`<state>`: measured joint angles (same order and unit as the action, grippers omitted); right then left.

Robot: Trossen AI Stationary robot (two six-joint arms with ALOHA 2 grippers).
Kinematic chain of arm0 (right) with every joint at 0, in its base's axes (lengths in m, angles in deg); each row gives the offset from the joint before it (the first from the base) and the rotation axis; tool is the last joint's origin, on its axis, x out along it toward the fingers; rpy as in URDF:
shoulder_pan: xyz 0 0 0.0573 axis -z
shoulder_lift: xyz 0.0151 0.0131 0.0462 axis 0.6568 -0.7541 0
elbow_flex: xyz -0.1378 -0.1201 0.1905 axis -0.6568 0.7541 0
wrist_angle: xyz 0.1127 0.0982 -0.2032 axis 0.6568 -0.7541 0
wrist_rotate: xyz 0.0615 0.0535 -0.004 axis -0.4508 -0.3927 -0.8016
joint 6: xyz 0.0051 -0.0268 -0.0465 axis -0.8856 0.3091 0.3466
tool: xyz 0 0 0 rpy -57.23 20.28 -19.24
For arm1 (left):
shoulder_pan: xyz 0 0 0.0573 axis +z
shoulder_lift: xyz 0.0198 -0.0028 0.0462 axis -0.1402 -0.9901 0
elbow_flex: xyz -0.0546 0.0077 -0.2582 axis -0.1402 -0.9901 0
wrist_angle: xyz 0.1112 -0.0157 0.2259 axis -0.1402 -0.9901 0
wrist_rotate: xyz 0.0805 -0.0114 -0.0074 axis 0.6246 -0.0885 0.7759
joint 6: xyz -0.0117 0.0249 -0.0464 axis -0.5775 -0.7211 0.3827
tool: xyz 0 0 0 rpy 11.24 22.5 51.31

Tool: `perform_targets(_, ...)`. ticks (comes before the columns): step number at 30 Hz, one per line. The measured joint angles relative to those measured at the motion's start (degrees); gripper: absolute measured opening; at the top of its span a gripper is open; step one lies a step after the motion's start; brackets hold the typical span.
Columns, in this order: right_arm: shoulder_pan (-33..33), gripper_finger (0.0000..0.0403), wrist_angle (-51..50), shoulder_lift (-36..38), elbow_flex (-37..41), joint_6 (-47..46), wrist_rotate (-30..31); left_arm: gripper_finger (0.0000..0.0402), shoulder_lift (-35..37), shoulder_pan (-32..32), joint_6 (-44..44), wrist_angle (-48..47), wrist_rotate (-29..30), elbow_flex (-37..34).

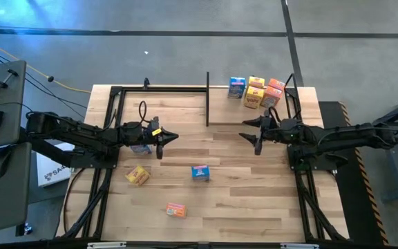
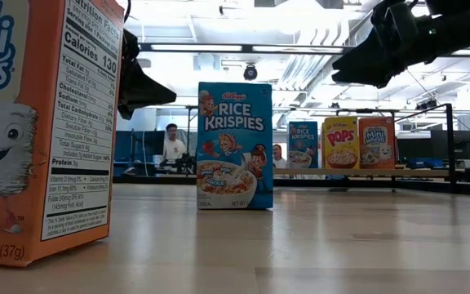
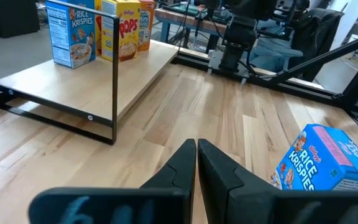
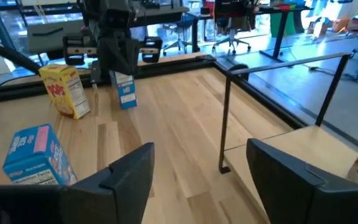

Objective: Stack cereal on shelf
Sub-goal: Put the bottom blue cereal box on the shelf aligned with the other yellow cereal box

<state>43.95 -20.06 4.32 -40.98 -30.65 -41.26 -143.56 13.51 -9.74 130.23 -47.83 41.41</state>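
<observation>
The shelf is a light-wood board with thin black posts at the table's far right, and it also shows in the left wrist view. Several cereal boxes stand on its far right corner, seen as blue, yellow and orange fronts. On the table are a yellow box, a blue box and an orange box. Another blue box stands beside my left arm. My left gripper hovers shut at mid-left. My right gripper hovers open at mid-right, with nothing between its fingers.
A black frame rail runs along the table's far edge, and a shelf post stands just ahead of my right gripper. Bare wood lies between the two grippers. People sit in the room beyond the table.
</observation>
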Motion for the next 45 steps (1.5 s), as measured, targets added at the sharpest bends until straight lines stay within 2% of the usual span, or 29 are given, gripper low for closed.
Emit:
perform_targets(5, 0.0, 0.0239, 0.8, -0.9, 0.0, -0.4, -0.1, 0.0010, 0.0, 0.0, 0.0, 0.0, 0.1, 0.0)
perform_targets(9, 0.0, 0.0216, 0.8, -0.9, 0.0, -0.3, -0.6, 0.0010, 0.0, 0.0, -1.5, 0.1, 0.5, 0.0)
perform_targets(13, 0.0, 0.0170, 0.8, -0.9, 0.0, 0.8, -0.5, 0.0010, 0.0, 0.0, -1.6, 0.1, 0.9, 0.0)
perform_targets(22, 0.0, 0.0038, 0.8, -0.9, 0.0, 2.0, 0.2, 0.0010, 0.0, 0.0, -2.9, 0.2, 1.0, 0.0)
perform_targets(26, 0.0, 0.0010, 0.8, -0.9, 0.0, 1.8, 0.1, 0.0010, 0.0, 0.0, -2.3, 1.8, 1.0, 0.0)
perform_targets(29, 0.0, 0.0015, 0.8, -0.9, 0.0, 1.2, 0.2, 0.0010, 0.0, 0.0, -2.1, 1.7, 1.0, 0.0)
perform_targets(32, 0.0, 0.0038, 0.8, -0.9, 0.0, 0.6, 0.5, 0.0010, 0.0, 0.0, -2.1, 1.6, 1.0, 0.0)
perform_targets(38, -0.1, 0.0111, 0.7, -0.9, 0.0, -1.5, 0.2, 0.0010, 0.0, 0.0, -2.0, 1.6, 0.9, 0.0)
perform_targets(45, -0.1, 0.0216, -0.1, -0.9, 0.0, -2.8, 0.2, 0.0010, 0.0, 0.0, -2.0, 1.4, 0.1, 0.0)
